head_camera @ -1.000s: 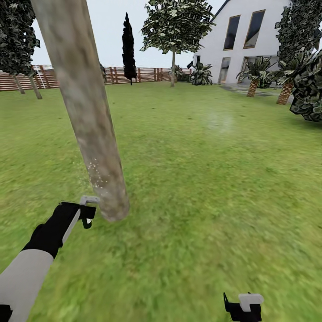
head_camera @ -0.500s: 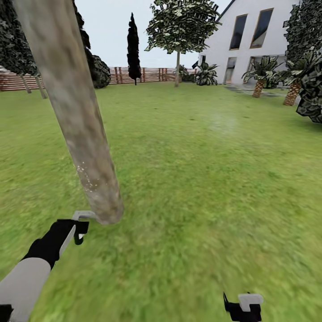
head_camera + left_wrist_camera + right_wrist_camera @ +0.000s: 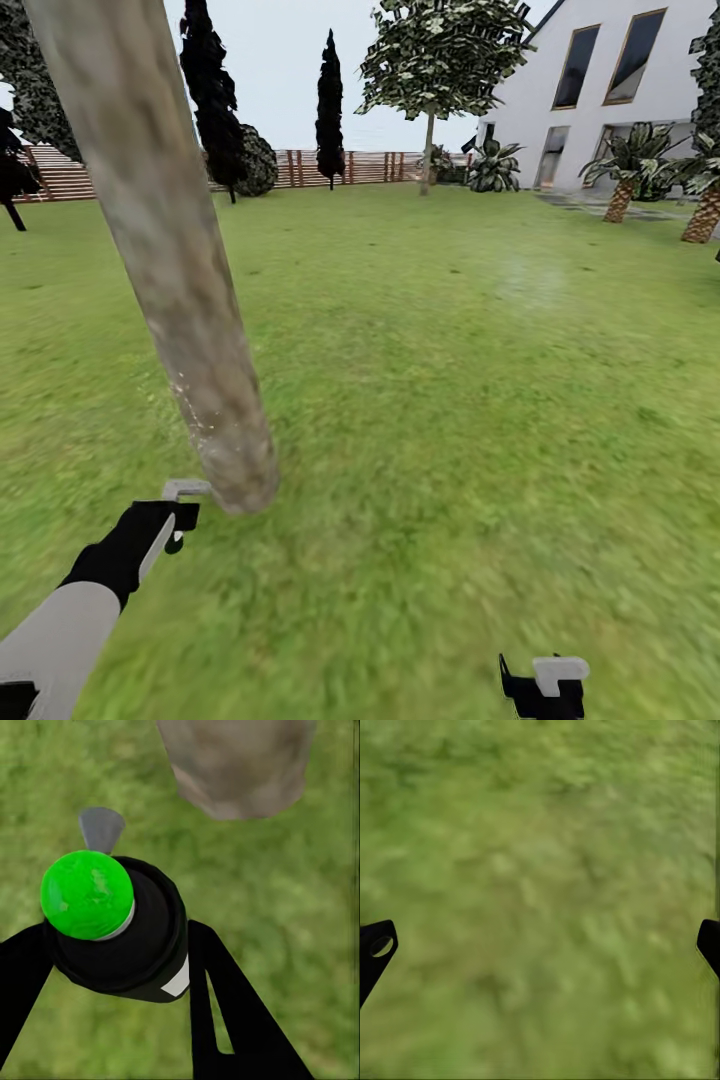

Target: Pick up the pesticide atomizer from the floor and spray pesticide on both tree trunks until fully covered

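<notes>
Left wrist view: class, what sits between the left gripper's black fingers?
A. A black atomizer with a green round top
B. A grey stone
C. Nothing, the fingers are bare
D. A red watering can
A: the left gripper is closed on the black atomizer with its green top, near the tree trunk.

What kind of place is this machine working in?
It looks like a house's back garden: a wide green lawn, a brown slatted wooden fence along the far edge, a white house with tall windows, and a thick pale tree trunk close by.
</notes>
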Controlling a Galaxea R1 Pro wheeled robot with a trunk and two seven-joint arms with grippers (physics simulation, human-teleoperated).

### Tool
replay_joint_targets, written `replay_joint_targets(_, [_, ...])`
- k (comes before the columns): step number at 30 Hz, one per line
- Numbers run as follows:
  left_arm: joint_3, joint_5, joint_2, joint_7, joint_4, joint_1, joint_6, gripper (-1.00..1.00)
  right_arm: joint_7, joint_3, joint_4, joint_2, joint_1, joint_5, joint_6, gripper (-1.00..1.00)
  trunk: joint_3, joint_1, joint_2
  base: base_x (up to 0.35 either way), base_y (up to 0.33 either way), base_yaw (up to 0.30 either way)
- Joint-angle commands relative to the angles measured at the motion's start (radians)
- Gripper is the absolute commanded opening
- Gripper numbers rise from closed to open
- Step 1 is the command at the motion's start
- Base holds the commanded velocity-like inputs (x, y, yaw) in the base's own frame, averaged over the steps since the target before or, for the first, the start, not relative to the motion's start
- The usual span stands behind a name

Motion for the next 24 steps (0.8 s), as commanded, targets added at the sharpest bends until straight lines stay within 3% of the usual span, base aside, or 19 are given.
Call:
replay_joint_targets(1, [-0.001,0.005,-0.006,0.002,0.011,-0.001,-0.007,-1.00,0.000,0.000,0.000,0.000,0.000,0.000,0.000,1.00,0.000,0.000,0.000,0.186,-0.219,0.001])
replay_joint_targets(6, [-0.002,0.011,-0.040,0.003,0.016,0.000,-0.031,-1.00,0.000,0.000,0.000,0.000,0.000,0.000,0.000,1.00,0.000,0.000,0.000,0.150,-0.235,0.005])
replay_joint_targets(15, [0.003,0.007,-0.039,0.005,0.006,-0.001,-0.032,-1.00,0.000,0.000,0.001,0.000,0.000,0.000,0.000,1.00,0.000,0.000,0.000,0.016,-0.273,0.248])
replay_joint_targets(24, [0.004,0.009,-0.040,0.006,0.022,-0.001,-0.055,-1.00,0.001,0.003,0.002,0.003,0.000,0.002,0.000,1.00,0.000,0.000,0.000,0.130,-0.266,0.276])
